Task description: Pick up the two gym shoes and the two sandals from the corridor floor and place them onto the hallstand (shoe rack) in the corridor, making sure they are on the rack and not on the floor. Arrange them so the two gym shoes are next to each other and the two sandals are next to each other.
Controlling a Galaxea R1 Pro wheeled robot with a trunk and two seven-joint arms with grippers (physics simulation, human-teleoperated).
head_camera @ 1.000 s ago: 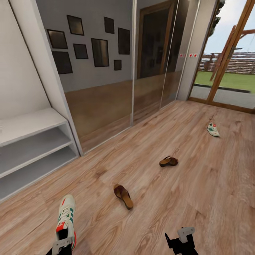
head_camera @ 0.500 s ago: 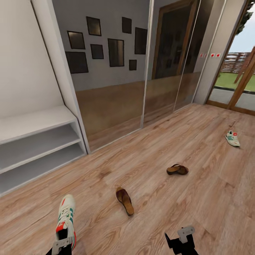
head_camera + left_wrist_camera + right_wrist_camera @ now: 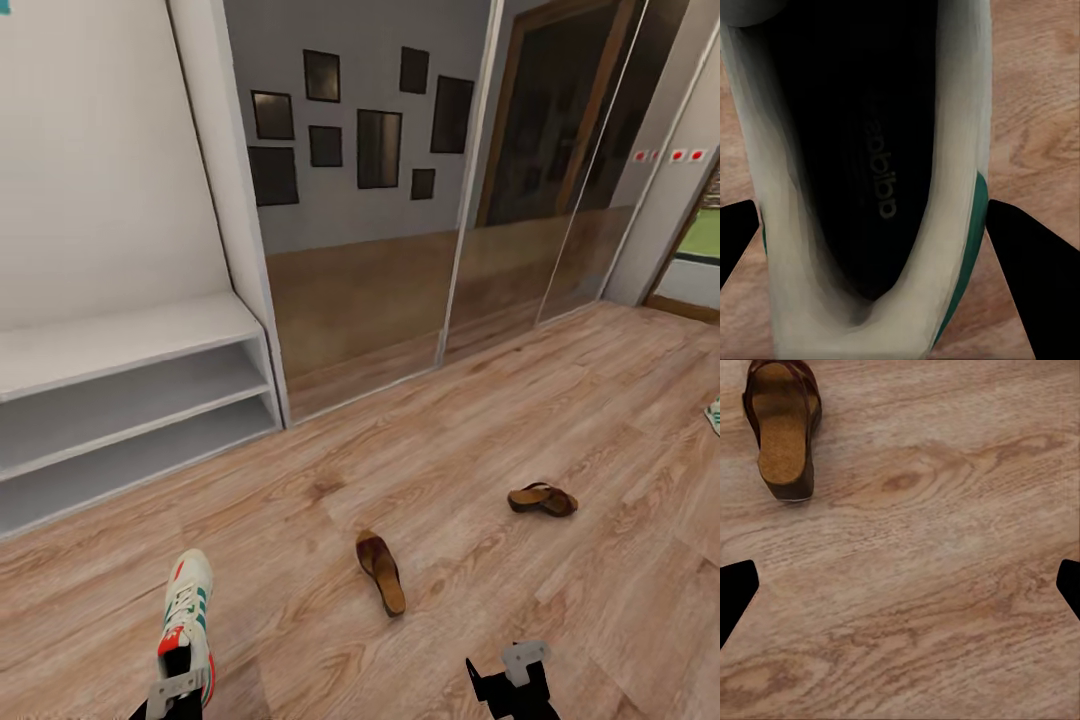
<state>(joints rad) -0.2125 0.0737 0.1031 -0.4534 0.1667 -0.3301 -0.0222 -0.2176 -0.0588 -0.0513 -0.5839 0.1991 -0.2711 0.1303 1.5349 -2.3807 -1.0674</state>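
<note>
My left gripper (image 3: pixel 182 672) is shut on the heel of a cream-white gym shoe (image 3: pixel 188 612) with green stripes, held low over the corridor floor (image 3: pixel 300 520). The left wrist view looks into that gym shoe's (image 3: pixel 877 172) dark inside, with the dark fingers (image 3: pixel 1031 262) on either side. The other gym shoe (image 3: pixel 714 414) barely shows at the right edge. Two brown sandals lie on the planks: one sandal (image 3: pixel 381 571) near me, also in the right wrist view (image 3: pixel 782 427), and the second sandal (image 3: pixel 542 498) farther right. My right gripper (image 3: pixel 512 672) is open over bare floor. The pale grey hallstand (image 3: pixel 130 340) stands at left.
Mirrored sliding wardrobe doors (image 3: pixel 400 200) run along the far wall, right of the hallstand. A doorway to the outside (image 3: pixel 700 250) shows at the far right. Open floor lies between me, the hallstand and the sandals.
The camera has swung left: more of the hallstand shows, and the sandals and far gym shoe have slid right in the picture. Both grippers and the held shoe keep their places.
</note>
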